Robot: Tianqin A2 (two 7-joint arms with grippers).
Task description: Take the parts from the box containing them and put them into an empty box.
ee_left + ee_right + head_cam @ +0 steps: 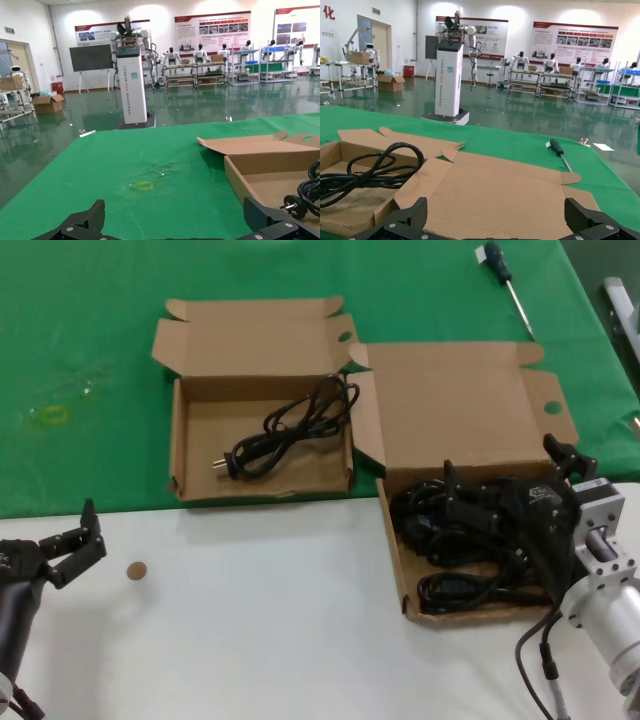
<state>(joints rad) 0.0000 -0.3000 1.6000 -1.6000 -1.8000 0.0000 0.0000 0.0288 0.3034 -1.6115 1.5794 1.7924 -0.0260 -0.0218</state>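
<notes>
While one cord [290,428] already lies coiled on the floor of the left-hand box [262,490], the rest of the cords [455,540] are heaped in the right-hand box [400,570], so the job looks partly done and a fresh pick seems to be the step in hand; the right gripper [505,502] hangs low over that heap, its dark fingers above the cables, and the right wrist view shows its fingertips [407,215] spread wide with nothing between them; whether a finger touches a cable I cannot tell. The left gripper [70,545] waits over the white table [250,640] at the near left, jaws apart and empty, well clear of both boxes. The next move, as I judge it, calls for settling the spread fingers around a single strand, closing, then lifting slowly; the coils overlap, so a neighbour may drag up with it.
</notes>
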